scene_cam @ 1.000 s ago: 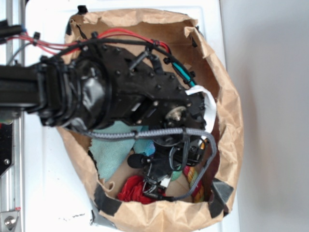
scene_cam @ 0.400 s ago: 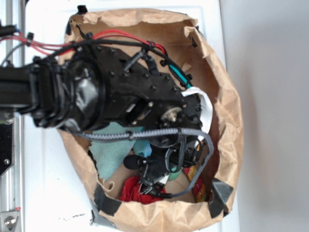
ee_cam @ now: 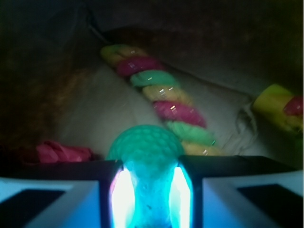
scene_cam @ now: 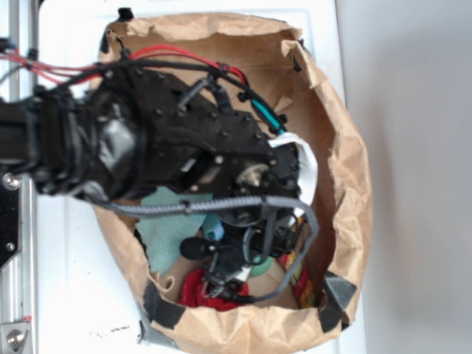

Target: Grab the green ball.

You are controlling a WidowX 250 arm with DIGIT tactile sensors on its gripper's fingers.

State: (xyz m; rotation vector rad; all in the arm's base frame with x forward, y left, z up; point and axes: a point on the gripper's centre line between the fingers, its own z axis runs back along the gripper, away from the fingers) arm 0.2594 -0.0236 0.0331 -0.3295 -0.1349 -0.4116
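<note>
Exterior view — arm position: the black arm (scene_cam: 147,147) lies across the brown paper bag (scene_cam: 346,184) and has shifted leftward and slightly down over the last second; the wrist sits lower in the bag than before.
Exterior view — gripper: the gripper (scene_cam: 221,276) is down among the contents near the bag's lower wall. From above, the arm's bulk and the grey braided cable (scene_cam: 243,203) hide how the jaws stand; cannot tell here.
Exterior view — green ball: only a sliver of green (scene_cam: 259,267) shows beside the tool. It appears to have travelled left with the gripper rather than stay put — consistent with a ball already held.
Exterior view — surroundings: the teal cloth (scene_cam: 166,232) lies at the left of the bag floor, a red item (scene_cam: 195,287) at the lower edge, the striped rope (scene_cam: 299,276) to the right.
Wrist view — gripper state: the two fingers (ee_cam: 118,194) are narrowed onto the green ball (ee_cam: 145,147), one on each flank, no gap visible on either side. The ball's lower half glows between them; its dimpled top stands above the finger tips.
Wrist view — background: the striped rope (ee_cam: 161,102) runs diagonally behind the ball, apart from it; a pink-red piece (ee_cam: 61,153) lies at left.
Assessment: the grasp looks made. What remains, in my judgement, is a clean lift clear of the rope and the bag wall.
</note>
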